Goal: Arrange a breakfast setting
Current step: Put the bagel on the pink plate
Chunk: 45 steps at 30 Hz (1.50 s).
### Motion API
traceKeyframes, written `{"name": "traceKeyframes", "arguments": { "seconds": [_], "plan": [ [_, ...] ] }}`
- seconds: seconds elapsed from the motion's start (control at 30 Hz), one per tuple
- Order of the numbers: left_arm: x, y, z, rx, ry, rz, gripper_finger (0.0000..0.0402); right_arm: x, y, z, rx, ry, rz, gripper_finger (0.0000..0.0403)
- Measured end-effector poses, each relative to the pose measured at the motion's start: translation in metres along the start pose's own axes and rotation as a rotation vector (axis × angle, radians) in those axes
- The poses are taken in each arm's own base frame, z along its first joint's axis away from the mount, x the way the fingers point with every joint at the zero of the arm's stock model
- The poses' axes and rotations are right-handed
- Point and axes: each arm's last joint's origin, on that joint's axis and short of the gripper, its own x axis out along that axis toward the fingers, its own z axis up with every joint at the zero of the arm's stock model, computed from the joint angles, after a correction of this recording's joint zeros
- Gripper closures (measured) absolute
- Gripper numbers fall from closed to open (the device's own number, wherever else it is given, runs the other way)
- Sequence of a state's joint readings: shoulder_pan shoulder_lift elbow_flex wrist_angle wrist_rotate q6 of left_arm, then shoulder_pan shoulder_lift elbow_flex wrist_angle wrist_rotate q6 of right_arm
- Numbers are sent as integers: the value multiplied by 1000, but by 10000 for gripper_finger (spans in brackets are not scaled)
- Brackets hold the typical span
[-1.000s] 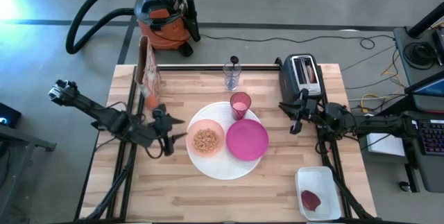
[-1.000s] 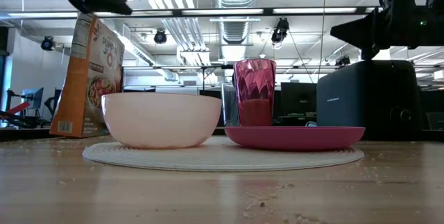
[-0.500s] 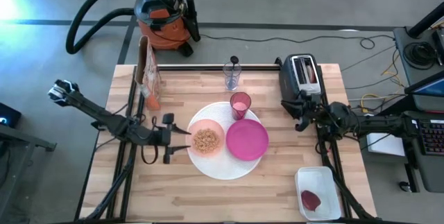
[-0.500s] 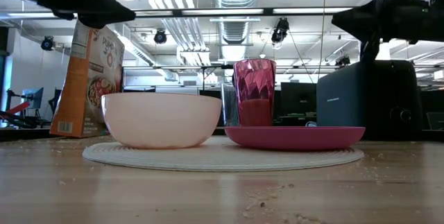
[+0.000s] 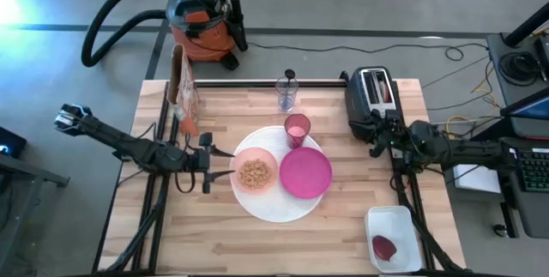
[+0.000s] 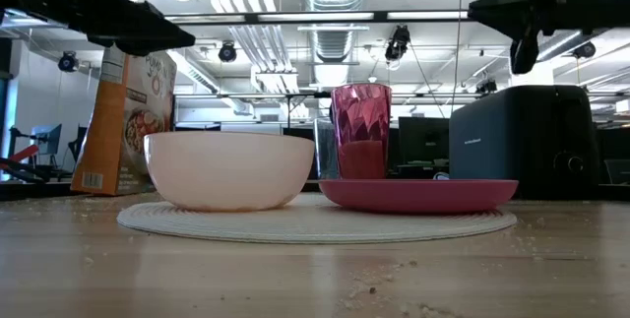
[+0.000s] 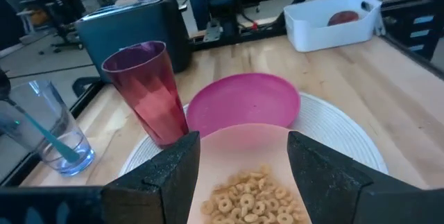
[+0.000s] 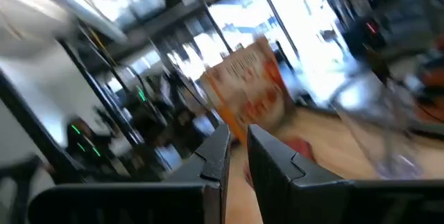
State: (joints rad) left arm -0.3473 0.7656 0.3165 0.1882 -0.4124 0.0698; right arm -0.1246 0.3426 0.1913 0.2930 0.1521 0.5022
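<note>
Breakfast setting: the pale pink bowl (image 7: 253, 175) with cereal lies just ahead of the left gripper (image 5: 208, 164), whose fingers (image 7: 166, 179) stand apart and empty. On the large white round placemat (image 5: 273, 207) beyond them sit the bowl, the smaller magenta plate (image 5: 305, 173) and the translucent pink cup (image 5: 297, 129). The right gripper (image 5: 377, 136) hangs beside the toaster (image 5: 372, 93), its fingers (image 8: 211, 158) nearly together, holding nothing.

**Around the Table: The Extras**

An orange-and-black shop vacuum (image 5: 202, 21) stands on the floor beyond the table's far edge, its black hose (image 5: 111, 18) curling off to the left. A cereal box (image 5: 181, 90) stands upright near the far left corner of the wooden table (image 5: 257, 243). A dark toaster (image 5: 371, 94) sits at the far right. A white tub (image 5: 394, 239) holding something dark red rests at the near right corner.
</note>
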Motion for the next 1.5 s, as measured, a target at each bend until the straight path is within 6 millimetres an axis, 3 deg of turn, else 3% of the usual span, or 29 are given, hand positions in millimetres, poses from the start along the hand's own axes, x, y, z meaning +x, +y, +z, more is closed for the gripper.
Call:
{"name": "traceKeyframes", "arguments": {
  "seconds": [0.13, 0.37, 0.63, 1.07, 1.37, 1.5],
  "plan": [
    [-3, 5, -9, -14, -16, -11, 200, 0, 12, 23, -10, 171, -107, 360],
    [-9, 10, -12, -15, -48, 3, 200, 3, 33, 60, 23, 321, -214, 360],
    [-13, 17, -9, -35, -84, 38, 200, 20, 42, 74, 4, 524, -399, 360],
    [-18, 22, -5, -135, -122, 71, 200, 35, 60, 99, -50, 602, -397, 379],
    [-18, 24, -5, -142, -119, 162, 200, 39, 60, 98, -45, 670, -431, 286],
    [-20, 25, -5, -141, -124, 175, 200, 36, 60, 96, 89, 767, -512, 251]
  ]
}}
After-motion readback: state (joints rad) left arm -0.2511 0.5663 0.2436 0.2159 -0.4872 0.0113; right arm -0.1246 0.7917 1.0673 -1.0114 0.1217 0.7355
